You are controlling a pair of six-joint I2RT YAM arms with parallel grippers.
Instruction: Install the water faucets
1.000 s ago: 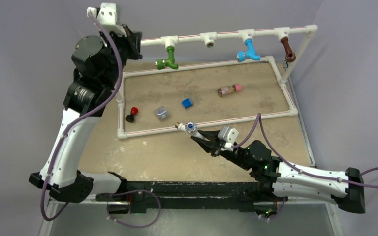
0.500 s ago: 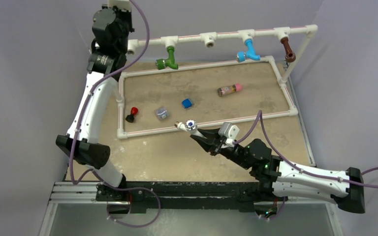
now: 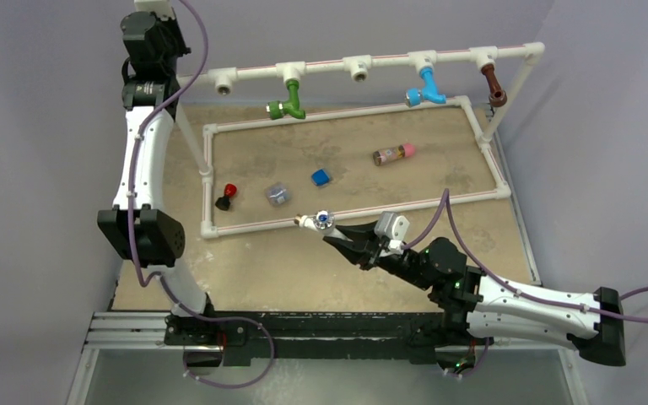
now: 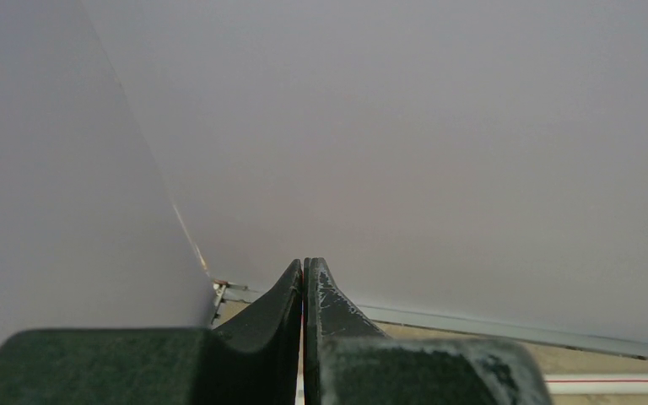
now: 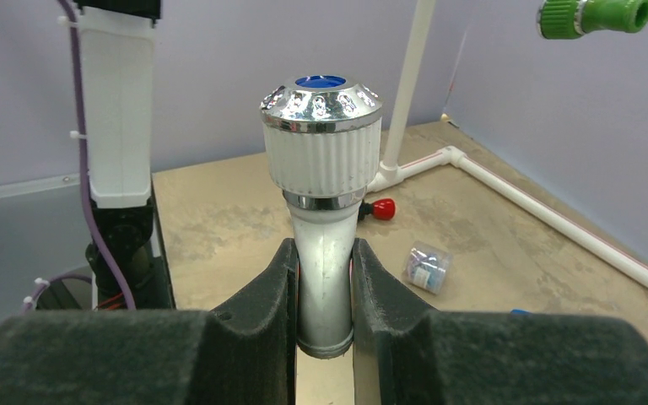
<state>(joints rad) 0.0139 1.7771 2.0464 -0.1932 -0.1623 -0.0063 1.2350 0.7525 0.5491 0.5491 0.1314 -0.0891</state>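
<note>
White faucet (image 5: 322, 160) clamped in my right gripper (image 5: 322, 251)

I pinch its stem, chrome-capped knob outward, well above the table (image 3: 304, 274) beside the pipe frame's (image 3: 253, 224) near rail. My left gripper (image 4: 304, 274) is pressed together, empty, high at the far left. The green faucet (image 3: 288, 103), blue faucet (image 3: 427, 89) and brown faucet (image 3: 494, 85) hang from the top rail

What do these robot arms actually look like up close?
The left arm and right arm have white shells with black joints, and a purple cable running alongside. Each ends in two dark, tapering fingers.
</note>
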